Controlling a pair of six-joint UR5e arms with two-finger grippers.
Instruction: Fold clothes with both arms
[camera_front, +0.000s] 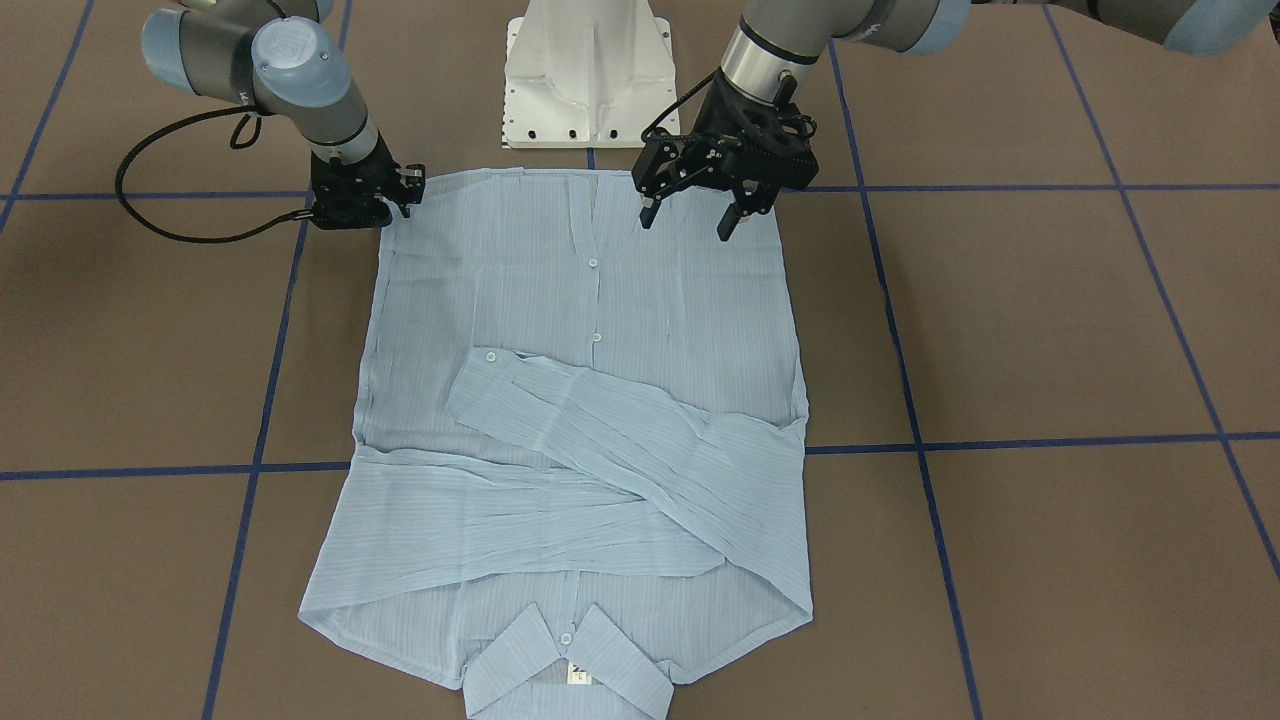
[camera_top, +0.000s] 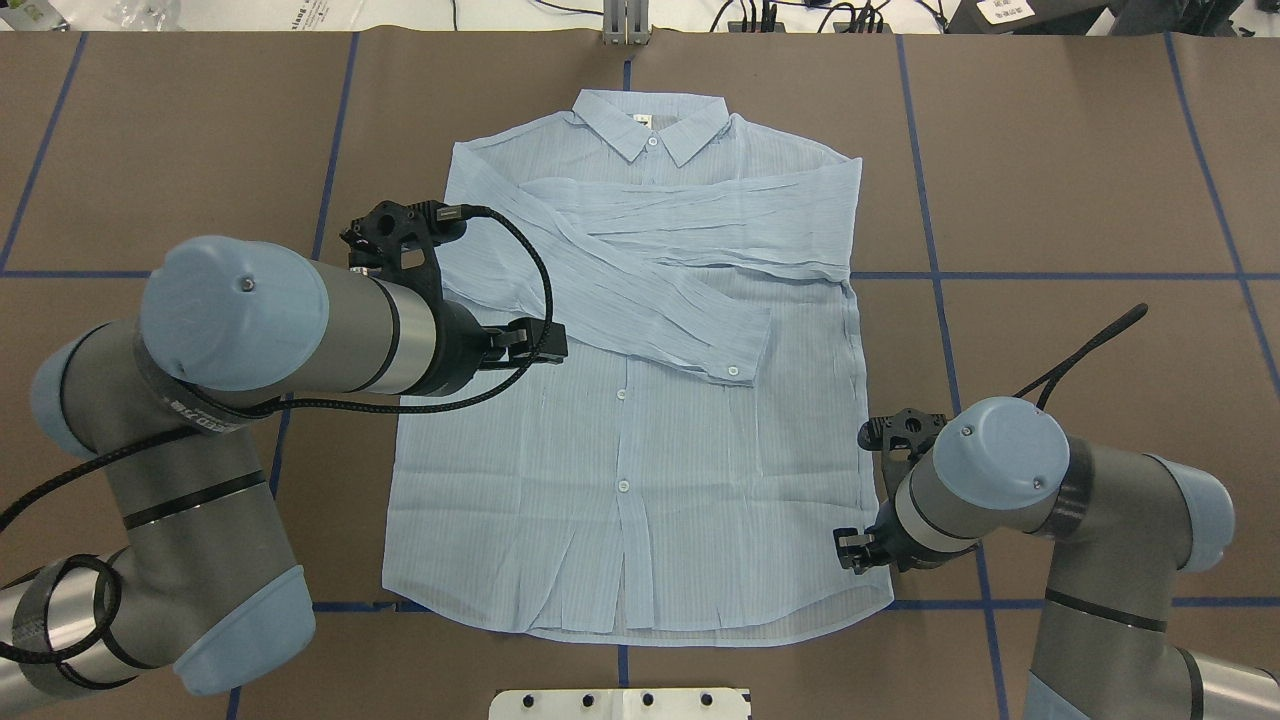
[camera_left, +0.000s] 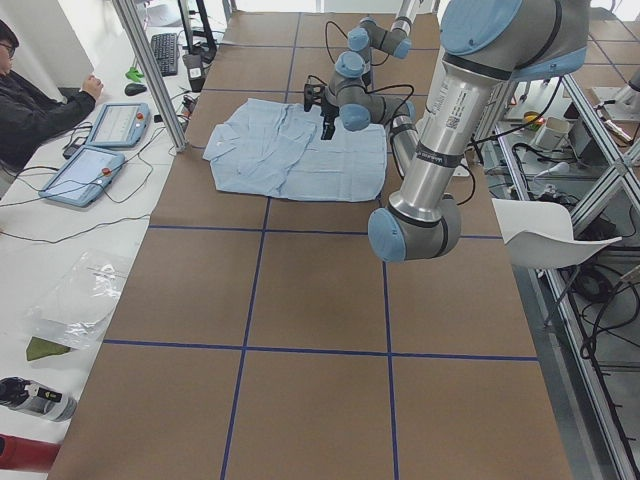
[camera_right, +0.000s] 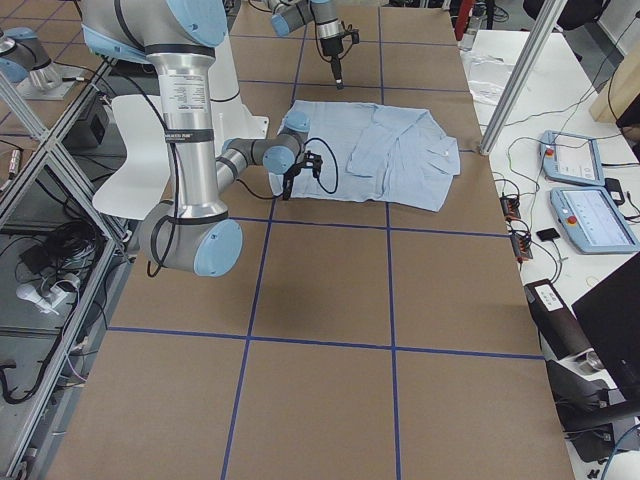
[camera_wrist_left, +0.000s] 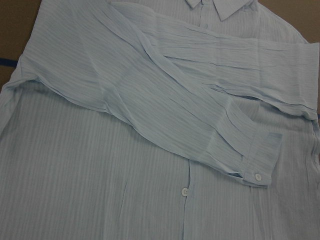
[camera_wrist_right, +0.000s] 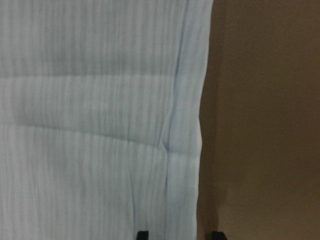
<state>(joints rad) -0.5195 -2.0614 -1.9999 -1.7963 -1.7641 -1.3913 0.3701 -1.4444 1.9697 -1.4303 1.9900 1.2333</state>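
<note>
While the shirt (camera_front: 500, 300) lies flat, front up, on the table (camera_front: 1050, 330) with both sleeves crossed over its chest, the left gripper (camera_front: 688, 222) hangs above it, fingers spread wide. The right gripper (camera_wrist_right: 179, 233) sits low at a hem corner, fingers parted astride the shirt's side edge.
</note>
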